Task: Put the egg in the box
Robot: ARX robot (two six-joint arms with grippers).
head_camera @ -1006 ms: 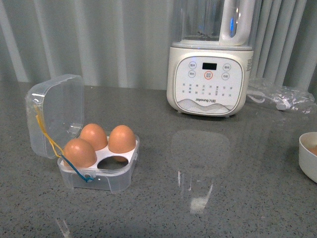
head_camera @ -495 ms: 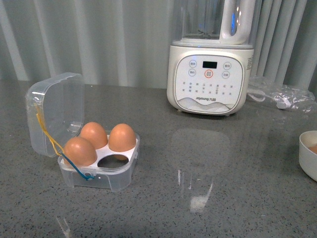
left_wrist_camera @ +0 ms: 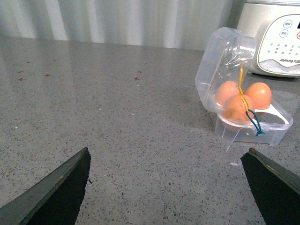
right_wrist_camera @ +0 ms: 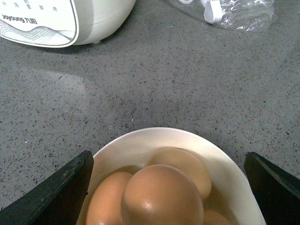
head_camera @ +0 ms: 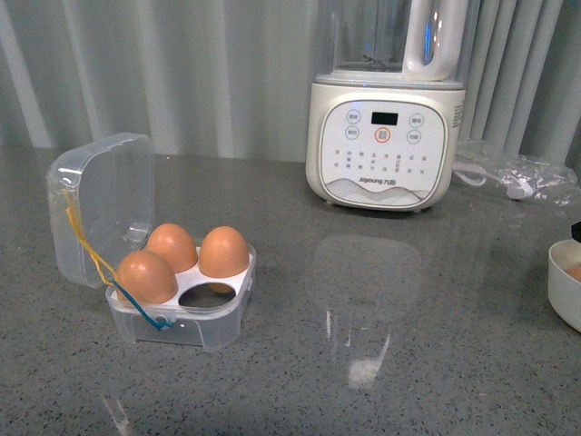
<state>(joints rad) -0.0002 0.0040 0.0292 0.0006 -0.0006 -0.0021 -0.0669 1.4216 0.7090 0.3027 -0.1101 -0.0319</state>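
Note:
The box (head_camera: 211, 329) stands open at the front left of the counter, its clear lid (head_camera: 102, 207) tipped back. Three orange-brown eggs fill its white tray; the front right hole (head_camera: 205, 292) is empty. A yellow and blue loop hangs over its front corner. In the left wrist view the box (left_wrist_camera: 276, 133) lies ahead of my left gripper (left_wrist_camera: 168, 152), which is open over bare counter. My right gripper (right_wrist_camera: 167, 159) is open above the white bowl (right_wrist_camera: 136, 143), its fingers either side of the top egg (right_wrist_camera: 161, 199) in a pile of several.
A white blender base (head_camera: 381, 145) stands at the back centre, with a crumpled clear plastic bag (head_camera: 517, 173) to its right. The white bowl (head_camera: 563, 295) is cut off by the right edge. Grey speckled counter lies between box and bowl.
A small dark sliver has come into the front view's right edge just above the bowl. The box and eggs have not moved.

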